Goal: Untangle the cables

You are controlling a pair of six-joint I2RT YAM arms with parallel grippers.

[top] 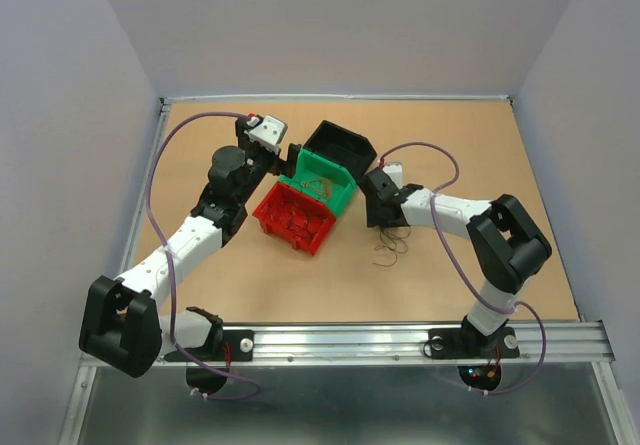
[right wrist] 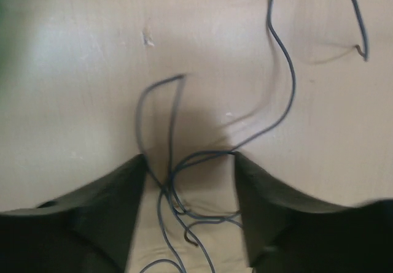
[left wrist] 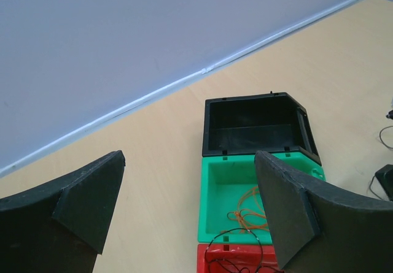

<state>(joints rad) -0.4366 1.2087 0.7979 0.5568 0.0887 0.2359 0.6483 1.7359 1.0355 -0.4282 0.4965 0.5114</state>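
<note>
Thin dark cables lie in loose curls on the tabletop to the right of the bins. My right gripper is down over their upper end. In the right wrist view its open jaws straddle a crossing of the dark cables, with both fingertips near the board. An orange-brown cable lies coiled in the green bin. A dark cable lies over the red bin. My left gripper hangs wide open and empty above the bins.
Three plastic bins stand joined in a diagonal row mid-table: black, green and red. The black bin holds nothing. Purple arm cables loop above both arms. A metal rail runs along the near table edge.
</note>
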